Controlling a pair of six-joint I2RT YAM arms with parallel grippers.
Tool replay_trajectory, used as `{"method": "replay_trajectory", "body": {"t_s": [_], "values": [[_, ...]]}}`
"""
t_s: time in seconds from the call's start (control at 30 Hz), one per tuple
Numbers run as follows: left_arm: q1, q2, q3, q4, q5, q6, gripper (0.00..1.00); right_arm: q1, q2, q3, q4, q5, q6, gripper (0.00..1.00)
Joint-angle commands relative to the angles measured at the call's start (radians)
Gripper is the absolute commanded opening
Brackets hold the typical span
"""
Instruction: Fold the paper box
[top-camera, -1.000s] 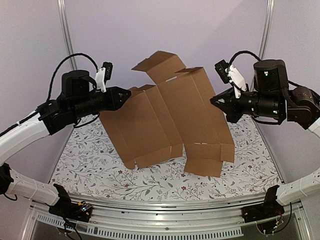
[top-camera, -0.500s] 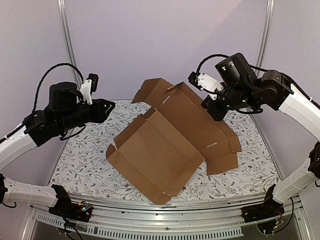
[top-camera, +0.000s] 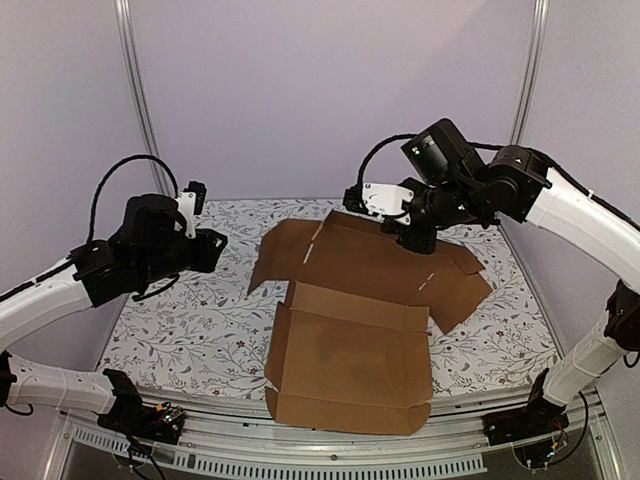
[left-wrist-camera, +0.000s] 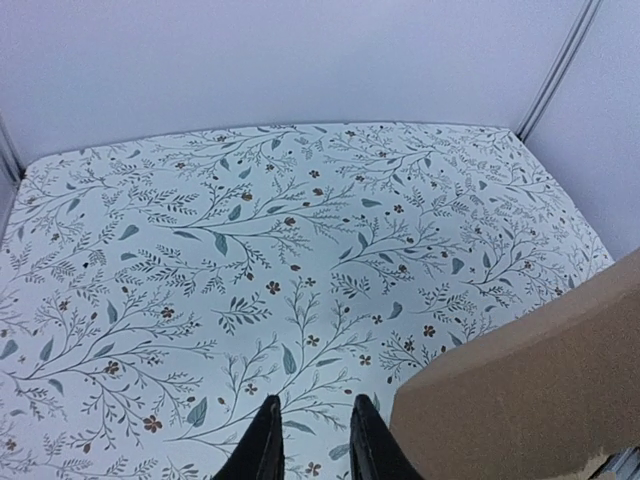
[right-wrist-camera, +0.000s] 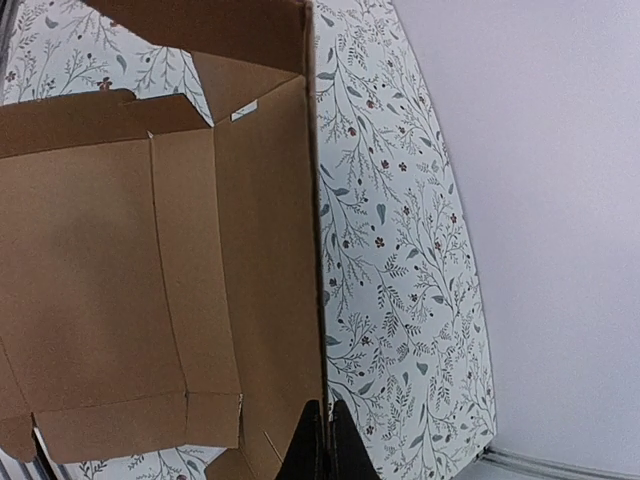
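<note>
On floral cloth (top-camera: 200, 320), right hand (right-wrist-camera: 320, 408) pinches the paper box (top-camera: 350, 350); left hand (left-wrist-camera: 315, 405) ajar, empty.

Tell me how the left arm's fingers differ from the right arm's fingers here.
The left fingers stand slightly apart and hold nothing; the right fingers are pinched shut on an edge of the cardboard box. The left fingers hang over bare flowered tablecloth beside the box; the right fingers sit at the box's far part. Both pairs are black and slim.
</note>
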Motion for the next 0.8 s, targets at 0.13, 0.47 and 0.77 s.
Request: {"method": "replay_trajectory", "body": {"t_s": [0.13, 0.47, 0.77], "values": [[0.072, 0.077, -0.080, 0.143, 0.147, -0.001, 0.21, 0.001, 0.046, 0.008, -0.022, -0.122, -0.239, 0.00], [0.073, 0.153, -0.128, 0.193, 0.497, -0.051, 0.16, 0.001, 0.125, 0.091, -0.035, -0.099, -0.210, 0.00], [0.059, 0.171, -0.149, 0.231, 0.674, -0.076, 0.16, 0.000, 0.160, 0.124, -0.033, -0.066, -0.170, 0.00]]}}
